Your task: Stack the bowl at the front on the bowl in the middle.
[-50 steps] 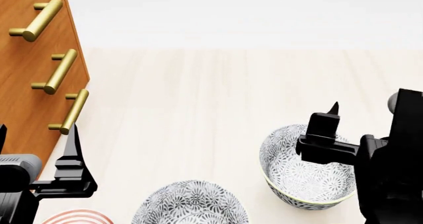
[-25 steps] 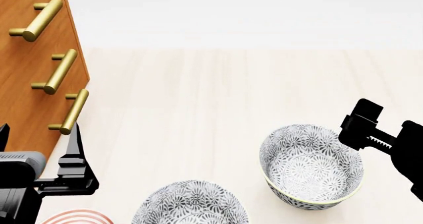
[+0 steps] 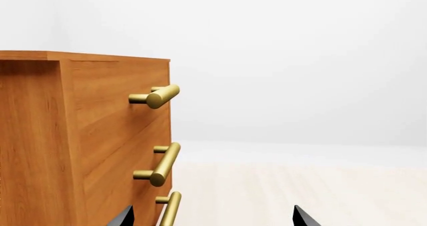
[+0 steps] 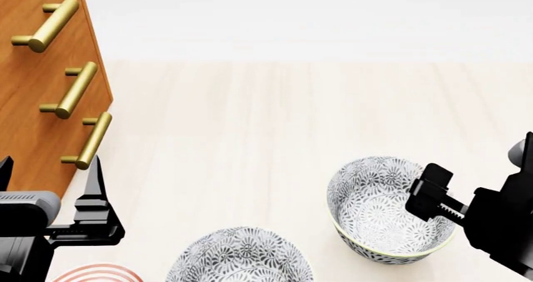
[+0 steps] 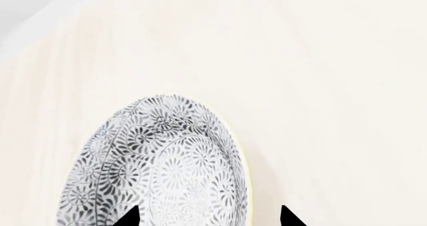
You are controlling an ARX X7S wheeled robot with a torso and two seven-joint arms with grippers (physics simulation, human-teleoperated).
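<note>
The bowl at the front [image 4: 383, 207] is a deep grey-black floral bowl with a pale yellow-green rim, standing upright on the right of the light wooden table. In the right wrist view this bowl [image 5: 160, 166] lies just ahead of the tips. My right gripper [image 4: 431, 198] hovers over its right rim, open [image 5: 209, 219], one tip over the inside and one outside the rim, nothing held. The bowl in the middle [image 4: 239, 257], same pattern, is cut off by the lower edge of the head view. My left gripper [image 4: 96, 213] stands open [image 3: 211, 220] by the drawers, empty.
A wooden drawer unit [image 4: 42, 88] with brass bar handles [image 3: 163, 163] stands at the left, close to my left gripper. A red-ringed plate [image 4: 96, 273] peeks in at the lower left. The pale tabletop [image 4: 266, 126] stretches behind the bowls.
My right gripper, first over the front bowl, swung out to the right and has now come back down to the bowl's right rim. The left arm and both bowls have not moved.
</note>
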